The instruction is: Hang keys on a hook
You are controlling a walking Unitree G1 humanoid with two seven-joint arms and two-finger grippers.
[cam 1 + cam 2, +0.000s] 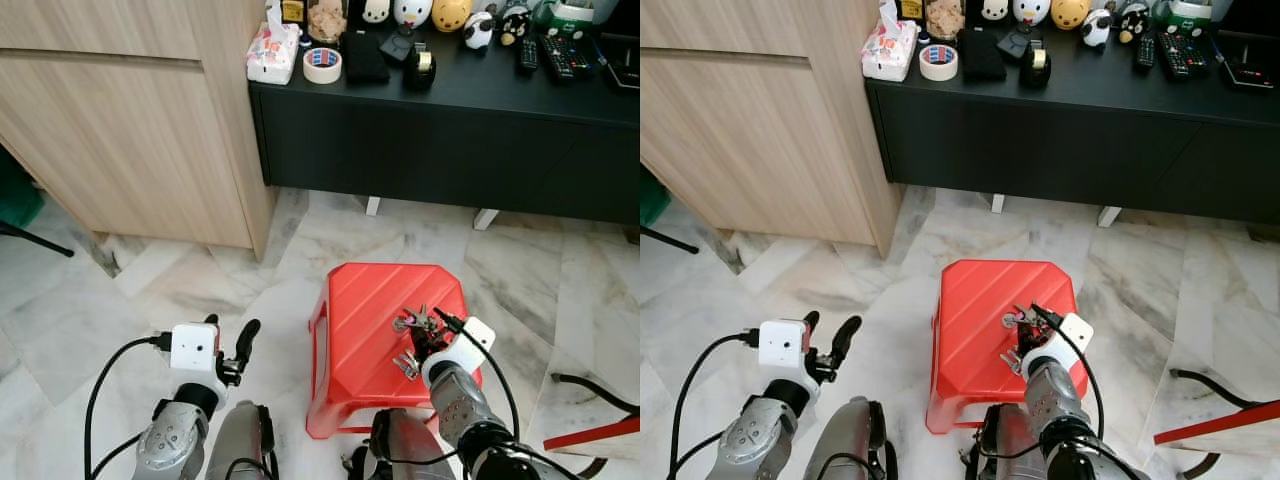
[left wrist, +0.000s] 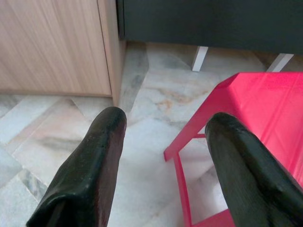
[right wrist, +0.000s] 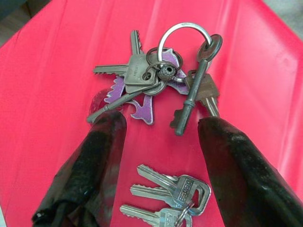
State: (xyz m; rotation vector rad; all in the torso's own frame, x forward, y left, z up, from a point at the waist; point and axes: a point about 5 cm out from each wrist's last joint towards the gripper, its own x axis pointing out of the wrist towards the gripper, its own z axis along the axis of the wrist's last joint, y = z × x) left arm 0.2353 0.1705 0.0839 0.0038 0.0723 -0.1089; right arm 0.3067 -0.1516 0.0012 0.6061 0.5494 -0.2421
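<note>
A bunch of keys on a steel ring, with a purple tag under it, lies on the top of a red plastic stool. A second, smaller set of silver keys lies beside it, nearer my wrist. My right gripper hovers open just over the stool top, and its two black fingers straddle the lower end of the big bunch without holding it. The left gripper is open with nothing in it, above the marble floor to the left of the stool.
A light wooden cabinet stands at the back left. A black sideboard runs along the back, carrying a tape roll, a tissue pack, remotes and figurines. A piece of furniture with curved black legs and a red-edged wooden top stands on the floor at right.
</note>
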